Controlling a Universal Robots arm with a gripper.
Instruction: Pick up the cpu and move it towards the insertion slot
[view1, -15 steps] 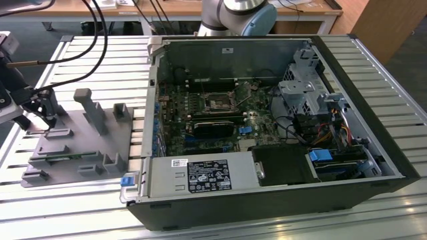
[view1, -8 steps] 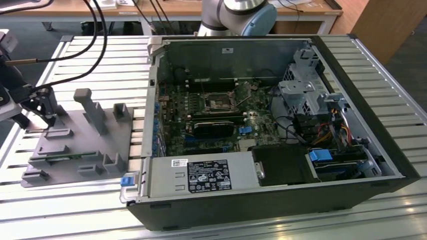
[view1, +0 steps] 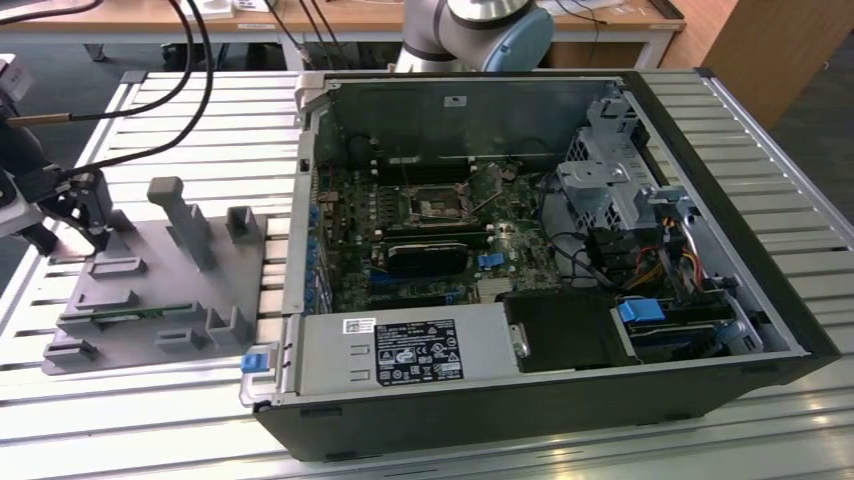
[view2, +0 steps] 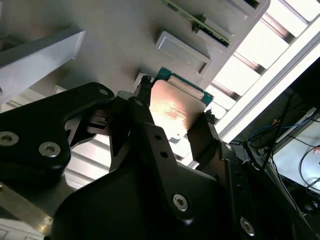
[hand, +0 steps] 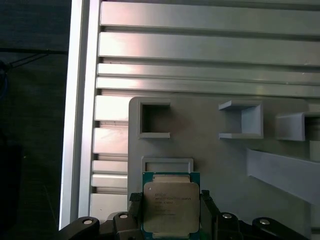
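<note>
Silvery-topped with a green rim, the cpu sits clamped between the two black fingers of the end effector, which grips it by opposite edges in both wrist views. End effector and cpu are positioned over the grey fixture plate at the exterior view's left, on the slatted aluminium worktop. The open computer case stands beside the plate, toward the exterior view's right.

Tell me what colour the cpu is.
Silvery metal lid on a green board; the cpu shows best in the first wrist view.
</note>
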